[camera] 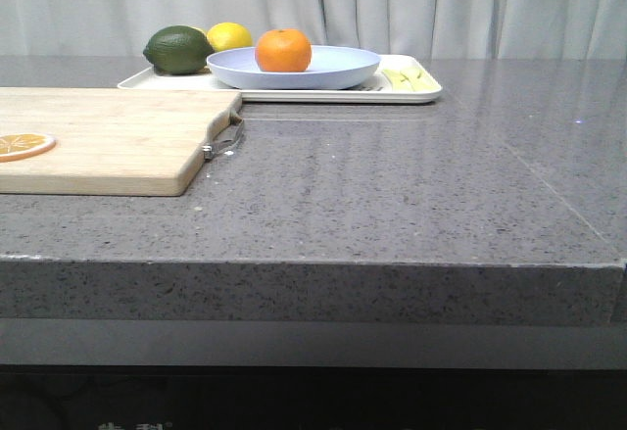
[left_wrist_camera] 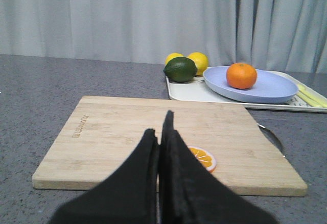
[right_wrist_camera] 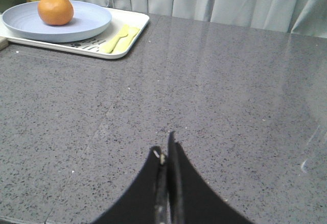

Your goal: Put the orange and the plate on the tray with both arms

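The orange (camera: 283, 50) sits in the lavender-blue plate (camera: 338, 70), and the plate rests on the cream-white tray (camera: 411, 92) at the back of the table. All three also show in the left wrist view, orange (left_wrist_camera: 241, 75), plate (left_wrist_camera: 273, 87), tray (left_wrist_camera: 189, 92), and in the right wrist view, orange (right_wrist_camera: 55, 10), plate (right_wrist_camera: 87, 20), tray (right_wrist_camera: 135, 25). My left gripper (left_wrist_camera: 159, 127) is shut and empty, raised in front of the wooden cutting board (left_wrist_camera: 127, 132). My right gripper (right_wrist_camera: 166, 150) is shut and empty over bare countertop. Neither gripper shows in the front view.
A dark green avocado (camera: 178, 49) and a yellow lemon (camera: 229, 36) lie on the tray's left part. Pale yellow cutlery (right_wrist_camera: 120, 38) lies on its right part. A dried orange slice (left_wrist_camera: 202, 157) lies on the cutting board (camera: 108, 141). A grey curtain hangs behind.
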`<state>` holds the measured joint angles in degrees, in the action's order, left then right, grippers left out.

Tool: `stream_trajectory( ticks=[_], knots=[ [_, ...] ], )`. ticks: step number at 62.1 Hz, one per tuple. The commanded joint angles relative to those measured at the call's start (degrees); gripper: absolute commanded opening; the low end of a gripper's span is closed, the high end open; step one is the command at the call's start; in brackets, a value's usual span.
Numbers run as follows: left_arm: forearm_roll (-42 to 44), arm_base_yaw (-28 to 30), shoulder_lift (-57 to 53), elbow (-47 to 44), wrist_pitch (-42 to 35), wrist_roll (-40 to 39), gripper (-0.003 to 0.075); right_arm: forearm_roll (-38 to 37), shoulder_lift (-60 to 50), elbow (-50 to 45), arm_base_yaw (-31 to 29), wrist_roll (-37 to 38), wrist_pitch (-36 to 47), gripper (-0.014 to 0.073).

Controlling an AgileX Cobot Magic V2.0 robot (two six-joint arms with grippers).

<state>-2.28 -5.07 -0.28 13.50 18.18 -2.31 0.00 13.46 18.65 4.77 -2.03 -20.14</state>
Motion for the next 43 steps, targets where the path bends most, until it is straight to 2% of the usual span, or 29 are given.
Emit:
stream_trajectory(
  ticks=[1, 11, 22, 25, 43],
  knots=[
    [-0.7, 2.5, -0.9, -1.9, -7.0, -0.6, -0.0018, -0.9, 0.4, 1.5, -0.1, -0.6, 4.7, -0.0069],
    [-0.9, 5.4, -1.3, -7.5, -8.3, -0.6, -0.0018, -0.9, 0.4, 1.5, -0.1, -0.6, 4.5, -0.0069],
    [-0.9, 5.5, -1.3, -14.0, -13.3, -0.6, -0.0018, -0.9, 0.4, 1.5, -0.1, -0.6, 4.5, -0.0069],
    [-0.9, 5.5, -1.3, -13.7, -11.2, -0.6, -0.0018, -0.9, 0.4, 1.5, -0.1, -0.6, 4.5, -0.0069],
    [-0.9, 5.5, -1.2, -13.8, -11.7, -0.6, -0.0018, -0.9, 0.4, 1.5, -0.1, -0.6, 4.5, -0.0069]
  ],
)
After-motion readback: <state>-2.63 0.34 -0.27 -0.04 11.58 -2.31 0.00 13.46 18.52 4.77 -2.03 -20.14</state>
